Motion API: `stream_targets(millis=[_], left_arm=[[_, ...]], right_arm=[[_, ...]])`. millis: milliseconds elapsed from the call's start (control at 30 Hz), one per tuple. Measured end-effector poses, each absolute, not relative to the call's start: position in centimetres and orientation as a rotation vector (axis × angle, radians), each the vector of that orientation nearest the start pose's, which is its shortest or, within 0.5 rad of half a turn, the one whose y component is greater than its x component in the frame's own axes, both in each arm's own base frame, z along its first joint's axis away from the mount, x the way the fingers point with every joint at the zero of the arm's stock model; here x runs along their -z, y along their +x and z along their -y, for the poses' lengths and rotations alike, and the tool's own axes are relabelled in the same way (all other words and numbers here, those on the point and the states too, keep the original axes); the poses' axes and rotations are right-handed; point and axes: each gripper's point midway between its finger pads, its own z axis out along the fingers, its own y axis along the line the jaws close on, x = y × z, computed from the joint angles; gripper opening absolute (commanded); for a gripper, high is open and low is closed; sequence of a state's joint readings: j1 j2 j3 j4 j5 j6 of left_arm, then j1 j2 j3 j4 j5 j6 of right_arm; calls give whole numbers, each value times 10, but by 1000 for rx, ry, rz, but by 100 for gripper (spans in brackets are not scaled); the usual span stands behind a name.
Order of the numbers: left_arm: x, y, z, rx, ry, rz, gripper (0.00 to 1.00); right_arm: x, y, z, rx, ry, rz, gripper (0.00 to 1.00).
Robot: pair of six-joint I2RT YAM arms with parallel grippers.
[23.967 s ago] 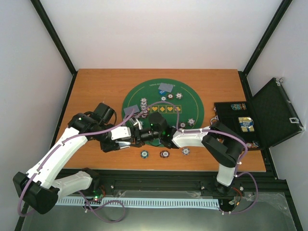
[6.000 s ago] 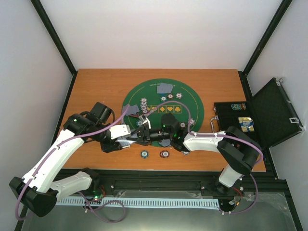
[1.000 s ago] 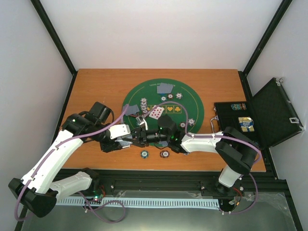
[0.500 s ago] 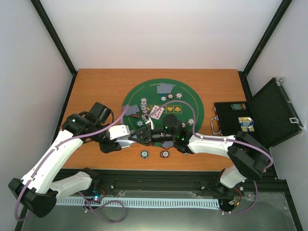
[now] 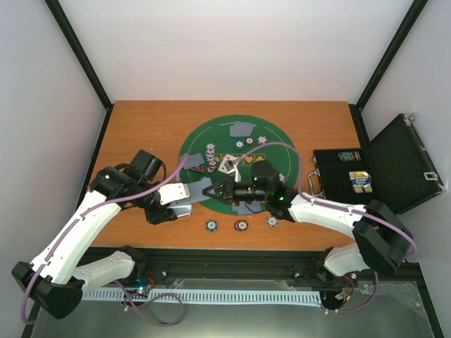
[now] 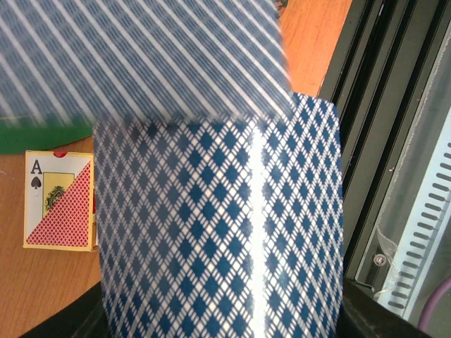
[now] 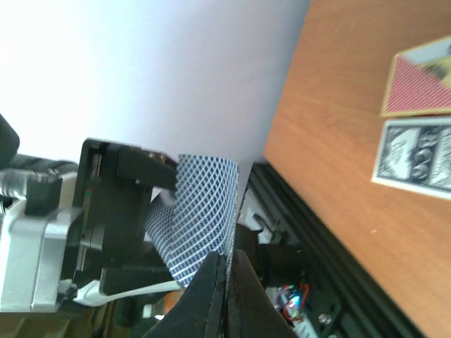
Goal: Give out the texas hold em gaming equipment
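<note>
Blue-lattice cards (image 6: pixel 218 225) fill left wrist view, red box (image 6: pixel 60 201) beside

My cards (image 6: pixel 218 232) wear a blue-and-white diamond lattice on their backs. The card box (image 6: pixel 60 201) is red lattice, yellow-edged, with a black ace of spades. The mat (image 5: pixel 194 144) is green, the table (image 5: pixel 141 134) orange-brown wood, the case (image 5: pixel 402 165) black. One striped chip (image 5: pixel 211 225) is teal and white.

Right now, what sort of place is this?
Probably a robot test cell staged for poker: white walls in a black frame, a round green mat on a wooden table, an open black case.
</note>
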State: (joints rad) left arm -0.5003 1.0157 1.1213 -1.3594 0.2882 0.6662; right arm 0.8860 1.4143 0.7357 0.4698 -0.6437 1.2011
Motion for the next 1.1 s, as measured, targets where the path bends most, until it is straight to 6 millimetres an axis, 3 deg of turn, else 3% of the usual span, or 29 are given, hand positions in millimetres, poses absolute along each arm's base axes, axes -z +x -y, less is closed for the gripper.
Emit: stream_targets(millis=[167,400,500,600,700,833,967,1100], left_arm=[[-196,146,135,359,1585,-2286,20],[-194,148,133,341,1584,-2292,20],[-194,147,133,338,1584,-2293,20],[-193,147,132,338,1584,-2295,20],[-193,146,131,333,1582,-2293,21],[-195,146,130,324,1576,-2282,21],[-198,144,128,313,1572,-2274,21],[-199,143,127,306,1569,-2270,21]], right_arm=[[-221,220,-352,-1710,-183,-2299,3],[-236,312,-331,-1049,-307,-2355,3],[-217,349,-319,-692,-367,-2385,3],[-181,378,-301,-282,-455,-2405,3],[-146,393,-297,87,-607,-2373,3],[-106,397,-298,472,-861,-2268,3],[-84,403,-299,679,-1021,-2172,3],[-72,409,-297,772,-1086,-2134,4]])
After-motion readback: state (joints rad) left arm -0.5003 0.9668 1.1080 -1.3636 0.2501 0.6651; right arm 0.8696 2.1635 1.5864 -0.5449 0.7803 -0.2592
